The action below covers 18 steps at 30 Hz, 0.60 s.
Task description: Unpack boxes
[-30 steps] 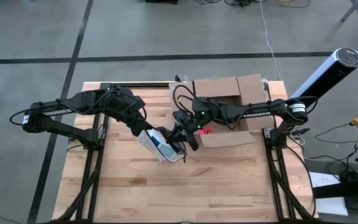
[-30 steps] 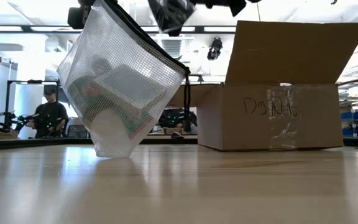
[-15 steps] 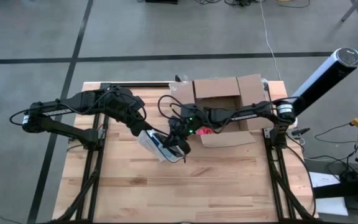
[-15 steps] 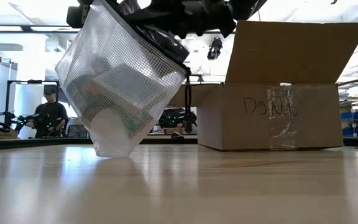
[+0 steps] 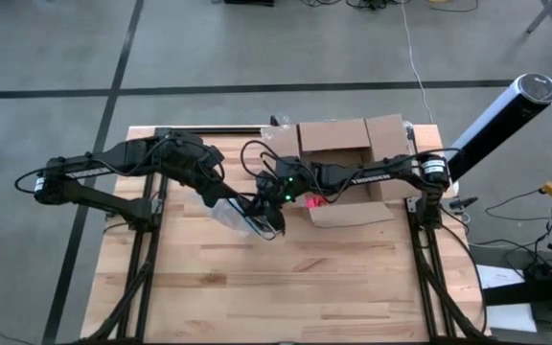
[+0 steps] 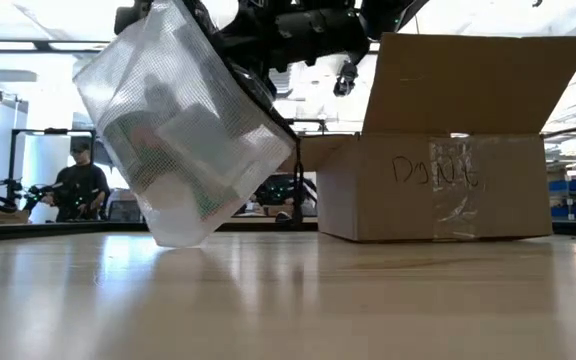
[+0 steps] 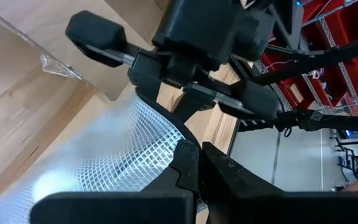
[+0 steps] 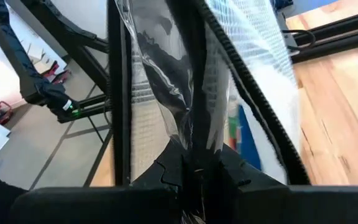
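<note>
Left claw (image 5: 230,204): pressed together, pinching the top edge of the mesh pouch (image 6: 183,130), which hangs below it with only its lowest corner near the tabletop (image 5: 353,278).
Right claw (image 5: 264,203): pressed together on a clear plastic bag with a dark thing in it, at the pouch's open mouth, just beside the left claw; its arm reaches across from the box side.
Mesh pouch: translucent white netting, tilted, with pale packets and a bit of blue showing inside; only the left claw grips its upper rim.
Cardboard box (image 5: 345,153): brown, flaps open, standing on the tabletop behind and to the right of both claws, apart from them; dark handwriting and clear tape on its front in the low view (image 6: 438,180).
Red object (image 5: 314,200): small, inside the open box, at its front left corner.
Person (image 6: 80,185): in the room far beyond the tabletop, behind the pouch.
</note>
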{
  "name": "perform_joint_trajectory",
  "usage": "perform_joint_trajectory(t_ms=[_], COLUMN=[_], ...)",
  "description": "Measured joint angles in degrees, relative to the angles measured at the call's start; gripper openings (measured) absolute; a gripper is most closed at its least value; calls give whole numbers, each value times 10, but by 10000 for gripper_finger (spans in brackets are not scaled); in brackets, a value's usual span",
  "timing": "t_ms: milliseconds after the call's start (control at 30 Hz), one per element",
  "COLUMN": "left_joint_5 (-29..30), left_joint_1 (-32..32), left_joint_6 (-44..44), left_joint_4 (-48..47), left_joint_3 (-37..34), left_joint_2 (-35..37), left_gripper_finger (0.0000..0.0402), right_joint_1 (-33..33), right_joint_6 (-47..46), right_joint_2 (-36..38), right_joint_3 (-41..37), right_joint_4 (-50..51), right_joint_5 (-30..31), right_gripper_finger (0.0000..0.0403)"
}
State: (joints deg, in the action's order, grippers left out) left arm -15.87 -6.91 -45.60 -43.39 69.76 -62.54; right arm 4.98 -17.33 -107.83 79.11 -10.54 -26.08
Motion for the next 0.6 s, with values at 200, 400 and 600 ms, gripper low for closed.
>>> perform_joint_trajectory(t_ms=[200, 400, 600], left_joint_5=[-1, -1, -2], left_joint_1=[0, 0, 1], left_joint_6=[-6, -14, -17], left_joint_4=[19, 38, 40], left_joint_3=[0, 0, 0], left_joint_2=[0, -1, -1], left_gripper_finger=[0, 0, 0], right_joint_1=[-4, -2, -2], right_joint_6=[-3, -22, -22], right_joint_2=[0, 0, 0], right_joint_3=[0, 2, 18], right_joint_4=[-7, -6, -1], right_joint_5=[-4, 10, 10], right_gripper_finger=[20, 89, 208])
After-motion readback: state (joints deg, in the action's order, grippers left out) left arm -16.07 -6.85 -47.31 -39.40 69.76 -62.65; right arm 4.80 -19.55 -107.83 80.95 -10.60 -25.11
